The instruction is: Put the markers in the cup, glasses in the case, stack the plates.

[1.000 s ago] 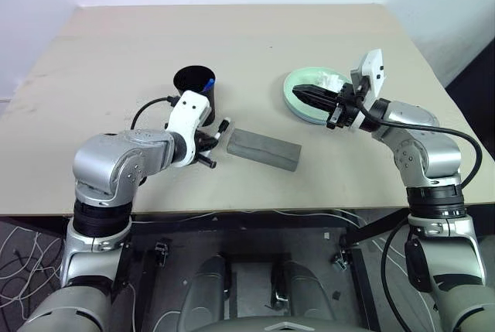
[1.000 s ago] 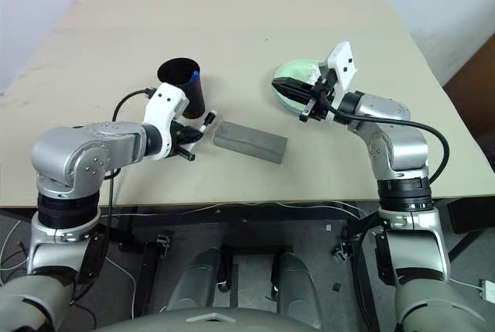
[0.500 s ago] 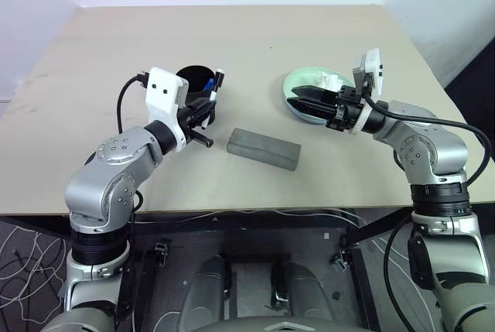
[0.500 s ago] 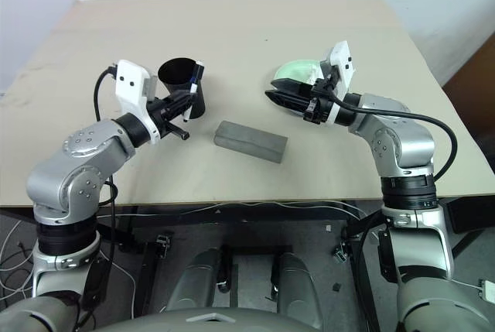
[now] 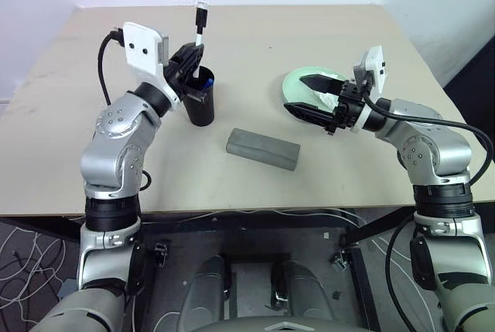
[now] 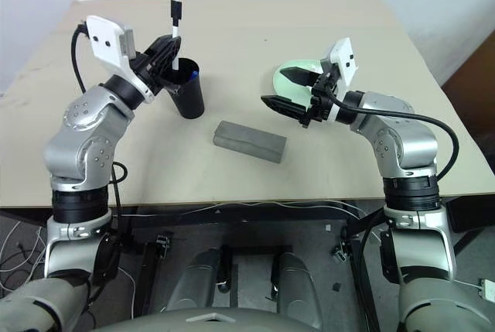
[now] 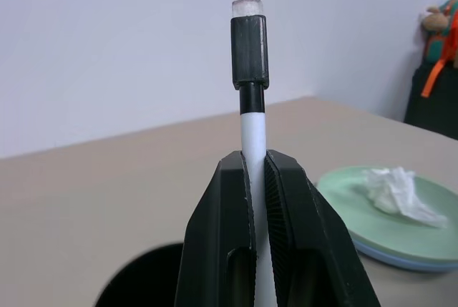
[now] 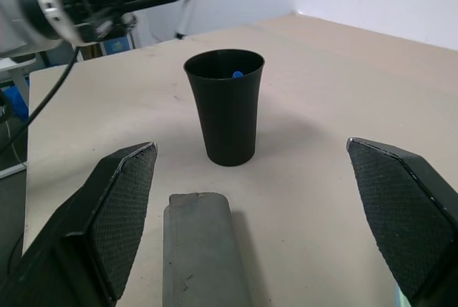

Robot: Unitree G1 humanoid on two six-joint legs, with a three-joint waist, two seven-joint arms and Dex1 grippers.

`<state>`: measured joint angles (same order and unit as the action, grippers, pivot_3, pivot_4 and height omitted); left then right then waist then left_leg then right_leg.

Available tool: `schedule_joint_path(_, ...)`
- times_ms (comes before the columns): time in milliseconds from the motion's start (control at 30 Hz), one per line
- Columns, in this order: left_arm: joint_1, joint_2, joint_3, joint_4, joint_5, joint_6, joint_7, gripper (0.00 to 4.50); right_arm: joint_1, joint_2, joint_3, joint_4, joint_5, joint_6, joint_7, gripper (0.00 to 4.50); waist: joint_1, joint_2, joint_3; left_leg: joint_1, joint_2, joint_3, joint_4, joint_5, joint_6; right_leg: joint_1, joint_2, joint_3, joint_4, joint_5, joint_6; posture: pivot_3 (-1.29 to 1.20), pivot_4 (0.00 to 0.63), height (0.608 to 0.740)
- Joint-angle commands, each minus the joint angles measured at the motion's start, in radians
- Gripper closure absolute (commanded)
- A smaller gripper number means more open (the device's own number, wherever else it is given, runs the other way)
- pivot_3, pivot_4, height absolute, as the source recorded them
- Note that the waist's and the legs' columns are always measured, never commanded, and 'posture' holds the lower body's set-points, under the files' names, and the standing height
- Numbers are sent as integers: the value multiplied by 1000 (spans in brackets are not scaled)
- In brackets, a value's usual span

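My left gripper (image 5: 193, 53) is shut on the black-capped marker (image 7: 250, 49) and holds it upright just above the black cup (image 5: 199, 104). The blue-capped marker (image 8: 236, 74) stands inside the cup. The grey case (image 5: 263, 149) lies shut on the table between my arms. My right gripper (image 6: 275, 88) is open, with nothing between its fingers, at the near-left edge of the plates. The mint green plate (image 7: 343, 192) rests on the light blue one (image 7: 401, 260). The glasses are out of view.
A crumpled white tissue (image 7: 393, 189) lies on the green plate. The beige table (image 5: 255, 38) stretches bare behind the cup and plates, with a white wall past its far edge.
My left arm lifted the black-capped marker from the table beside the case and turned it upright above the cup. My right gripper opened from shut and stayed in place.
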<state>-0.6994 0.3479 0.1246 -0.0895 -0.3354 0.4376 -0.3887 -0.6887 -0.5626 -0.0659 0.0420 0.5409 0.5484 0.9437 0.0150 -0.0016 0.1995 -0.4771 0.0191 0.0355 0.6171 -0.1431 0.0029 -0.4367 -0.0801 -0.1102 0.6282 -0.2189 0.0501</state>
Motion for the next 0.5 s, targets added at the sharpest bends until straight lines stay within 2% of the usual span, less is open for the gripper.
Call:
schedule_joint_path(33, -57, 18, -5, 93, 39, -114, -32, 4500, -7, 0, -25, -33, 1, -27, -11, 20, 0, 0, 0, 0, 0, 0, 0, 0, 0, 0, 0, 0, 0, 0, 0, 0, 150, 721)
schedule_joint_path(300, -180, 49, 12, 313, 77, -251, -70, 4500, 7, -13, -31, -54, 2, -25, -22, 20, 1, 0, 0, 0, 0, 0, 2, 0, 0, 0, 0, 0, 1, 0, 0, 0, 150, 721)
schedule_joint_path(500, -191, 49, 9, 418, 86, -301, -82, 4500, 7, -22, -28, -54, -6, -29, -24, 20, -1, 0, 0, 0, 0, 0, 3, 0, 1, 0, 0, 0, 2, 0, 0, 0, 150, 721)
